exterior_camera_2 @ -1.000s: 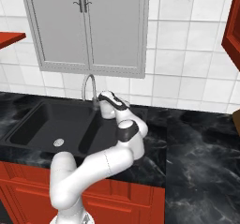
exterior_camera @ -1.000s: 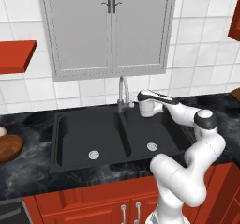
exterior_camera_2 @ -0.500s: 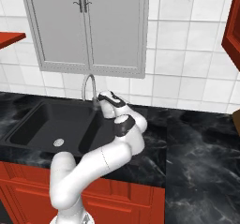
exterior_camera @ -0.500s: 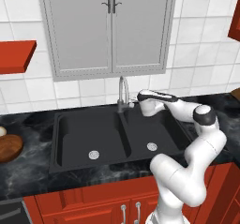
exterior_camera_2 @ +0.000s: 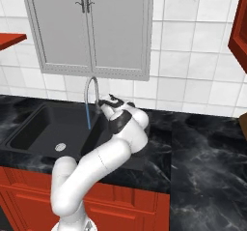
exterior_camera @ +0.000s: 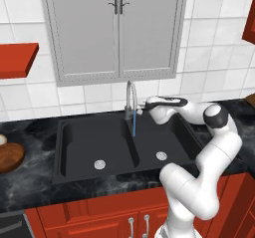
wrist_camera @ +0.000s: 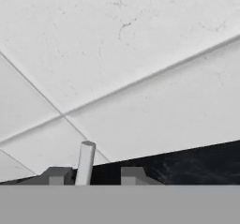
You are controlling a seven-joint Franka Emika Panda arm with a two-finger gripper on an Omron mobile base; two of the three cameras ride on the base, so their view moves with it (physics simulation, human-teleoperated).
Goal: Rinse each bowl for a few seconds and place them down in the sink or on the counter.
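Reaching in at the faucet (exterior_camera: pixel 130 98), the jaws (wrist_camera: pixel 89 175) stand part-open with the faucet's slim handle rod (wrist_camera: pixel 85 164) rising between the two tips; whether the tips actually press on it I cannot tell, and they hold nothing else. The hand sits there, just right of the faucet's neck, because the water has to run before any bowl can be rinsed, and a thin blue stream (exterior_camera: pixel 133 126) already falls from the spout toward the divider between the two basins of the sink (exterior_camera: pixel 74 152). Behind the faucet the white tiled wall (wrist_camera: pixel 122 54) is close, so the wrist has little room to go farther back; the free way out is toward the robot, over the open basins. Both basins look bare apart from their silver drains (exterior_camera: pixel 99 164), leaving room under the spout to bring a bowl in. The reddish-brown bowl (exterior_camera: pixel 10 156) waits on the black surface (exterior_camera_2: pixel 202 148) far left of the faucet, at the picture's edge, with a small pale shape (exterior_camera: pixel 2 139) touching or just beside it that may be the cream bowl. To fetch them, the arm must swing well left across the sink.
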